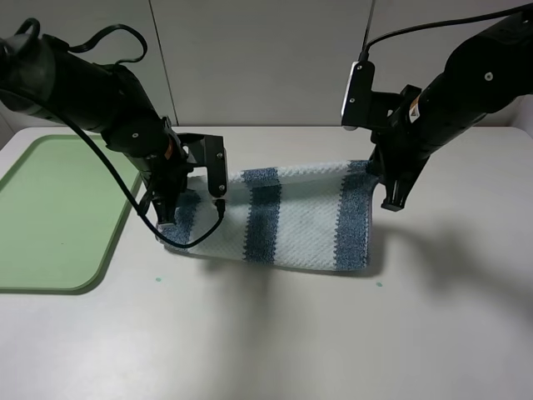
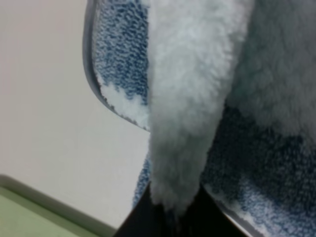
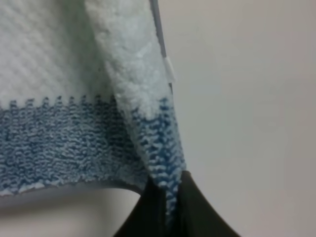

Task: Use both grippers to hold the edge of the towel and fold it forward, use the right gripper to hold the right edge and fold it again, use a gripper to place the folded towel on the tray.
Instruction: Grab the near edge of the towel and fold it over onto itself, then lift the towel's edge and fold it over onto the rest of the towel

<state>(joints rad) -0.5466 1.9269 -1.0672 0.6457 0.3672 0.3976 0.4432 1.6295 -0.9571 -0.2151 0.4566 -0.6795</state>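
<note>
Pinched cloth fills both wrist views: the left gripper (image 2: 170, 215) is clamped on a pale fold of the towel (image 1: 291, 221), while the right gripper (image 3: 170, 207) nips a blue-striped fold beside the grey hem (image 3: 159, 29). The towel stretches between the two arms over the white table (image 1: 333, 333). The green tray (image 1: 50, 217) lies near its left end, not touching.

High camera looks down; both wrist cameras view the towel (image 1: 291, 218) up close
</note>
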